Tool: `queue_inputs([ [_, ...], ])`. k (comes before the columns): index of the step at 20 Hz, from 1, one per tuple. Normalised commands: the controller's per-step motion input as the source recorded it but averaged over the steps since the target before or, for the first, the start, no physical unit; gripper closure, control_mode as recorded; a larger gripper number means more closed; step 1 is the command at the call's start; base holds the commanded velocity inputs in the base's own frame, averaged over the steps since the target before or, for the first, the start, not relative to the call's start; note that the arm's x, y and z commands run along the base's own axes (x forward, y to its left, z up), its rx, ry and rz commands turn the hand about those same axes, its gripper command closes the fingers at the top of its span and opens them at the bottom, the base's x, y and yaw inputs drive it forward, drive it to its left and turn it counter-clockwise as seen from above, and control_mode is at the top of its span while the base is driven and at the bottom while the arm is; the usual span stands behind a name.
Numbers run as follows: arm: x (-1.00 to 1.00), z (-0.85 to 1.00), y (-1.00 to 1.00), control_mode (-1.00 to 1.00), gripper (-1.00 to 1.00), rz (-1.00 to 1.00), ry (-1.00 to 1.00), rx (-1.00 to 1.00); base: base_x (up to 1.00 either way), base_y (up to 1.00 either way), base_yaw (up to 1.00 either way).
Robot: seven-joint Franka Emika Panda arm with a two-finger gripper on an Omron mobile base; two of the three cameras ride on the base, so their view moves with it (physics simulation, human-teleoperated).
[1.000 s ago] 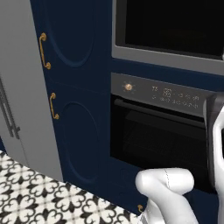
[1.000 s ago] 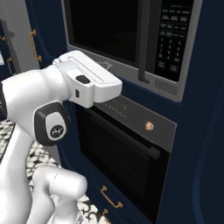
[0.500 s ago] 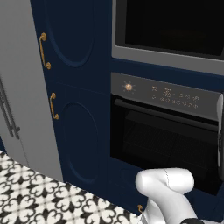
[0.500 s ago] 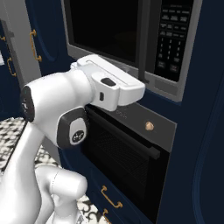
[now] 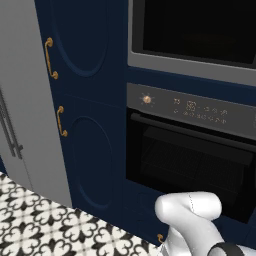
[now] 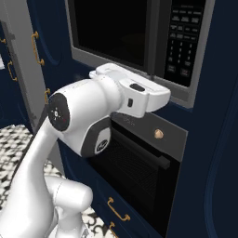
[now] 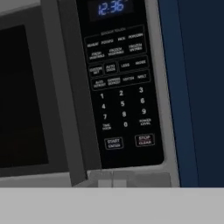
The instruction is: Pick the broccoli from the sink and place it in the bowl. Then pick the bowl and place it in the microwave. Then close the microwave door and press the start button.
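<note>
The microwave (image 6: 116, 37) is built into the dark blue cabinet wall above the oven. Its door (image 7: 26, 96), a grey-framed black glass panel, lies shut against the frame. To the right of the door is the black keypad (image 7: 120, 87) with a lit blue clock (image 7: 110, 7). The start button (image 7: 113, 143) sits at the keypad's lower left, beside the stop button (image 7: 144, 140). My gripper (image 6: 159, 96) is held level just below and in front of the keypad, shut with nothing in it. The broccoli, bowl and sink are out of view.
Below the microwave is the black oven (image 5: 190, 160) with a copper knob (image 5: 146, 99) and a bar handle (image 6: 139, 151). Tall blue cabinet doors with brass handles (image 5: 48, 59) and a grey panel (image 5: 20, 100) stand to the left. The floor (image 5: 30, 220) is patterned tile.
The arm has swung to the right along the microwave's front, carrying the hand from before the door glass to below the keypad. The gripper has stayed shut.
</note>
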Motion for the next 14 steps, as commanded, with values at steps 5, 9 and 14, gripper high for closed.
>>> queue_inputs([
  [5,0.28,0.0,-0.16,-1.0,1.0,0.04,0.0,0.0,0.0,0.0,0.0],
  [9,0.33,0.0,-0.11,-1.0,1.0,0.03,0.0,0.0,0.0,0.0,0.0],
  [14,0.28,0.0,-0.22,-1.0,1.0,0.04,0.0,0.0,0.0,0.0,0.0],
])
